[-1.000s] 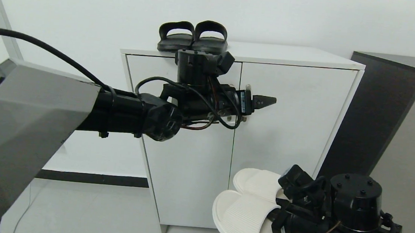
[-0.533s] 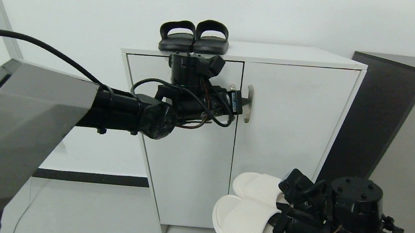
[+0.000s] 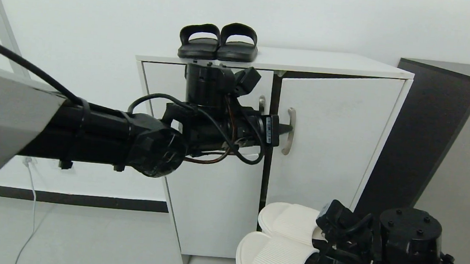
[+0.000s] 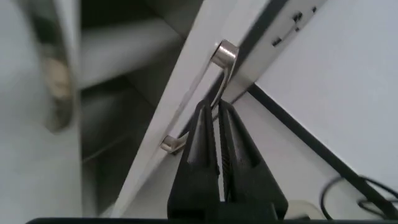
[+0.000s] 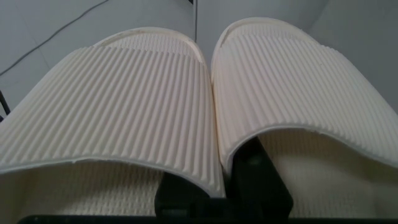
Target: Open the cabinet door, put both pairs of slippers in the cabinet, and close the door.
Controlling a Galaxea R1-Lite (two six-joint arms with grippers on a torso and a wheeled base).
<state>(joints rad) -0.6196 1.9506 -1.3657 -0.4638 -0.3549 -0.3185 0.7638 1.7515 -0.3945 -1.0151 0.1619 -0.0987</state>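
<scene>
Left pincer [image 3: 287, 129] pinches the upright handle [image 3: 288, 142] of the right door [image 3: 333, 132], which stands ajar (hinges on its far right edge, so we judge the pull swings toward us). Right pincer [image 3: 319, 253] clamps the white slippers [image 3: 274, 244] low before the cabinet [image 3: 343, 64]; black slippers [image 3: 218, 42] rest on top.

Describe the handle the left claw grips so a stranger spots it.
Find the white cabinet topped with black slippers. Its right door is ajar; the handle is the metal bar on its inner edge. Unlike the other handle on the shut left door, the left claw pinches it.
</scene>
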